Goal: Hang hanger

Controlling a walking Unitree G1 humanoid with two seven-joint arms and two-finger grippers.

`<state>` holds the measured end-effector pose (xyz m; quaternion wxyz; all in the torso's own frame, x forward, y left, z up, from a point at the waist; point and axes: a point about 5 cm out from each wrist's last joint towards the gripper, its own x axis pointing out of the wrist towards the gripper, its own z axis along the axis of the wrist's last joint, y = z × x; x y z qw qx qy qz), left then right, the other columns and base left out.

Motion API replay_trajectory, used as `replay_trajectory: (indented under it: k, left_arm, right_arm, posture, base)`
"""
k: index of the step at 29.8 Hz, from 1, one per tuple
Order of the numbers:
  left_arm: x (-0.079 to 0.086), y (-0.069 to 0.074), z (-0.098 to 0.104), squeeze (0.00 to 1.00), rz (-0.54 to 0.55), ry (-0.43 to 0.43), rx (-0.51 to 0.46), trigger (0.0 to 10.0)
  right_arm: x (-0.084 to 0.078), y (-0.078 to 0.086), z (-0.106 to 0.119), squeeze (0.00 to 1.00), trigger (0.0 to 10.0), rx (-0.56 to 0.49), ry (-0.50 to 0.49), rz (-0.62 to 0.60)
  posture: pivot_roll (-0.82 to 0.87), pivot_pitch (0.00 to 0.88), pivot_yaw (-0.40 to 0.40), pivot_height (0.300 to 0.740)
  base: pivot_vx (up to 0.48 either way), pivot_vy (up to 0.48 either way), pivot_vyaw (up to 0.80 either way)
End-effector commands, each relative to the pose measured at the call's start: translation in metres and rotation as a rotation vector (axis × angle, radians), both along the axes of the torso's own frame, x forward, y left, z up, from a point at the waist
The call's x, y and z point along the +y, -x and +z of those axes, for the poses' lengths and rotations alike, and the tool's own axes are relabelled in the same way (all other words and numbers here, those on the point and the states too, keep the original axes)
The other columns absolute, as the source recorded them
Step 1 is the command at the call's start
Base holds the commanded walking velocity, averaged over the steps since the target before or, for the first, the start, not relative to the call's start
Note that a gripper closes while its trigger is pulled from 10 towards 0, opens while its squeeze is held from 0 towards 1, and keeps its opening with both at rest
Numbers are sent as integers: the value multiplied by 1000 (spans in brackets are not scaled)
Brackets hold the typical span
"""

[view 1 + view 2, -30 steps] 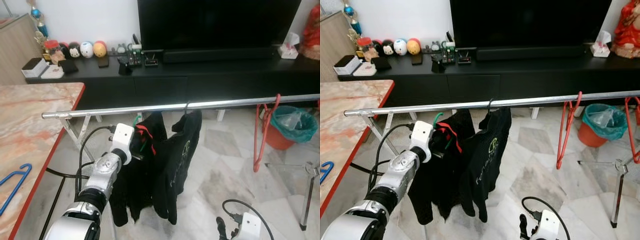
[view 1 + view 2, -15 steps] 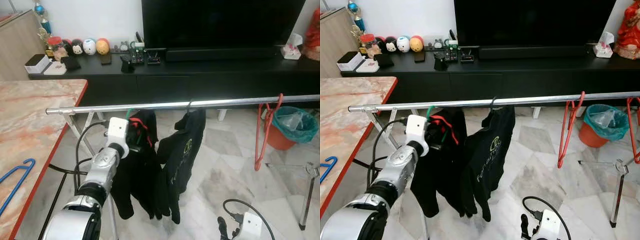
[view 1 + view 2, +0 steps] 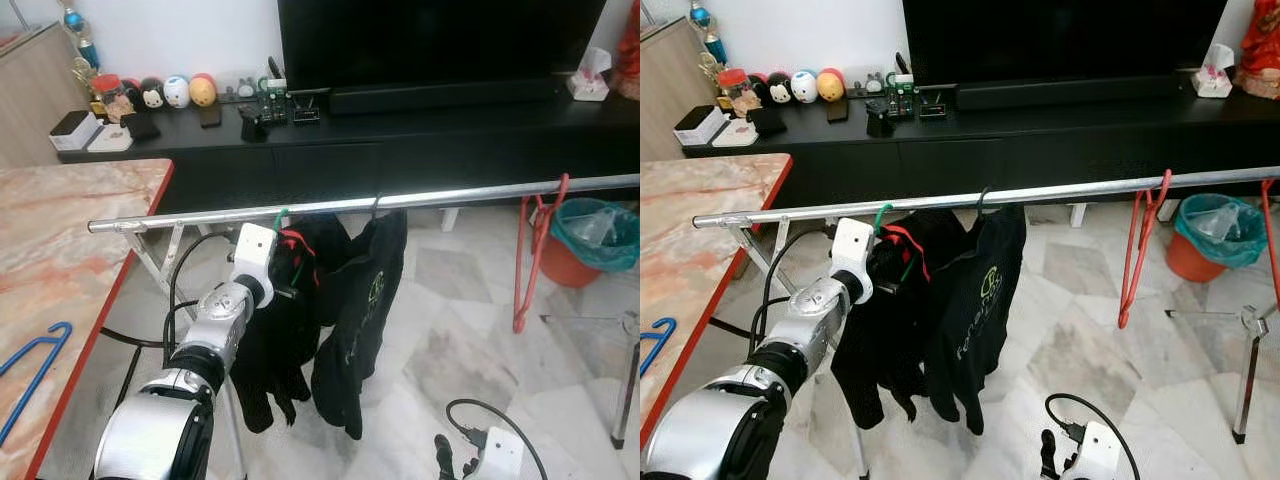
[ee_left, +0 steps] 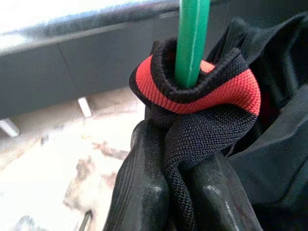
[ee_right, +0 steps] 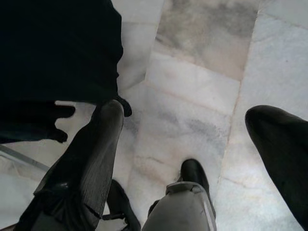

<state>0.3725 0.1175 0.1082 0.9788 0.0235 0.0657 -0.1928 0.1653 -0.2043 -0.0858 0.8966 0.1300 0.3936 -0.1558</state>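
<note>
L gripper (image 4: 178,192) clenched on black garment's red-trimmed collar (image 4: 202,96) w/ green hanger (image 4: 191,43), hook at rail (image 3: 400,201), left of 2nd black shirt (image 3: 365,300). R gripper (image 5: 192,159) hangs low over floor, fingers spread

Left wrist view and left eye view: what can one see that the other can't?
The left wrist view shows, close up, the left claw pinching the garment's red-and-black collar around the green hanger. The left eye view shows most of the rail, a second black garment, a red hanger and a blue hanger on the table. Both show the green hanger and the garment.
</note>
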Motion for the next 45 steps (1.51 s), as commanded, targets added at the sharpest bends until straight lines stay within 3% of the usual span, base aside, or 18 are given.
replay_trajectory:
  k: [1,12,21,28,37,45]
  left_arm:
    - [7,-9,13,0,30,-40,-19,10000]
    - [2,-20,30,0,94,-75,-21,10000]
    - [2,-22,25,0,163,-154,58,10000]
    - [-2,-24,27,0,214,-154,101,10000]
    - [-5,-22,21,0,200,-195,141,10000]
    - [-6,-24,25,0,221,-172,138,10000]
  right_arm:
    - [4,1,-1,0,10000,-1,-8,-11]
    - [9,-4,1,0,10000,-19,-10,-5]
    - [10,-7,2,0,10000,-35,-11,-12]
    - [11,-11,4,0,10000,-49,-12,-11]
    - [13,-12,5,0,10000,-60,-12,-12]
    - [16,-15,6,0,10000,-81,-17,-11]
  posture:
    - [-22,10,110,740]
    - [-30,0,121,740]
    - [-32,5,128,740]
    - [-35,13,136,740]
    - [-38,19,141,740]
    - [-38,32,156,740]
  base:
    - [0,0,0]
    - [0,0,0]
    - [0,0,0]
    - [0,0,0]
    - [0,0,0]
    - [0,0,0]
